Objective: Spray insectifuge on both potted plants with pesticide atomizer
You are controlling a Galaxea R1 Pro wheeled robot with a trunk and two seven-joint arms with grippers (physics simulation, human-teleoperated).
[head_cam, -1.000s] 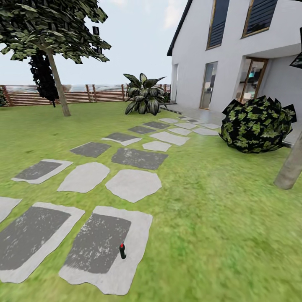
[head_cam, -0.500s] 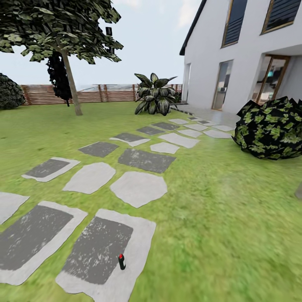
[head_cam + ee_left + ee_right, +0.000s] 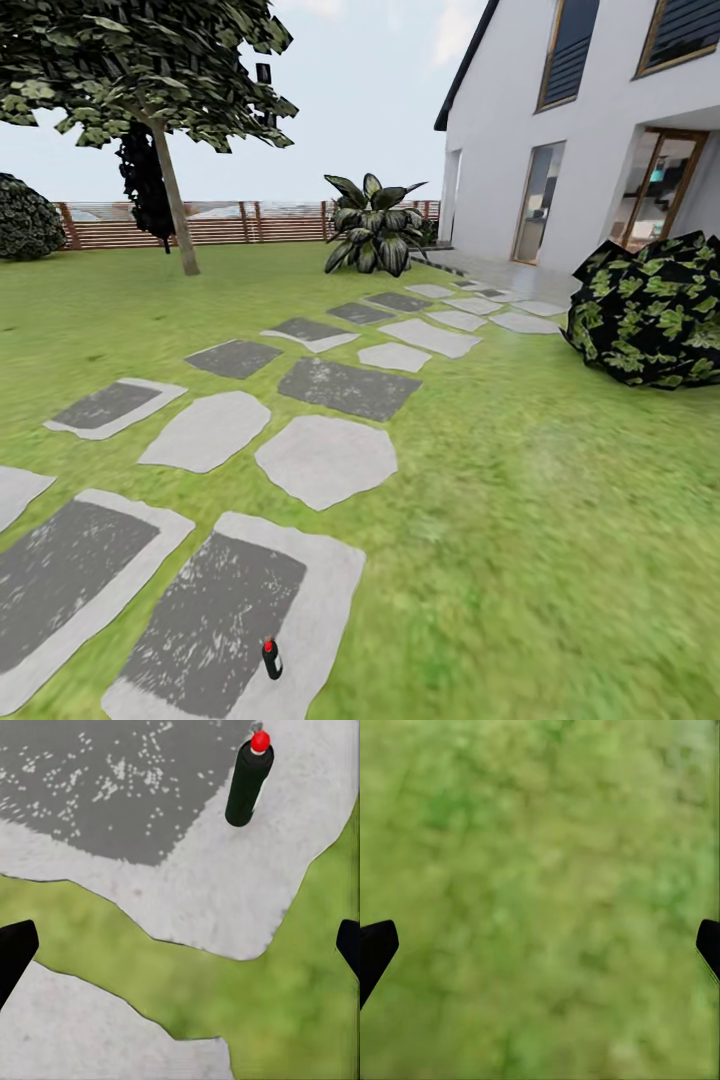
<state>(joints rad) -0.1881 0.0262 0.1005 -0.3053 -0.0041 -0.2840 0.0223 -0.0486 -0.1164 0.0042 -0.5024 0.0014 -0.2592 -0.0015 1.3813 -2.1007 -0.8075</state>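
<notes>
Since a moment ago my head view has shifted, so the pesticide atomizer [image 3: 271,659] now sits lower in it, upright on the grey paving slab [image 3: 320,600]. My left end effector [image 3: 180,945] hangs released over the slab's edge, with the atomizer ahead of its spread fingers and apart from them. My right end effector [image 3: 540,945] is equally released above bare lawn [image 3: 540,870].

You're facing a green lawn [image 3: 560,520] crossed by a path of grey and dark stepping stones [image 3: 325,460] running toward a white house [image 3: 600,130] with tall glazed doors on the right. A brown slatted fence [image 3: 230,222] closes the far side, with a tree [image 3: 150,80] on the left and a broad-leaved striped plant [image 3: 372,238] mid-frame. Dark shrub [image 3: 650,310] sits right of the path; sky is pale, daylight.
</notes>
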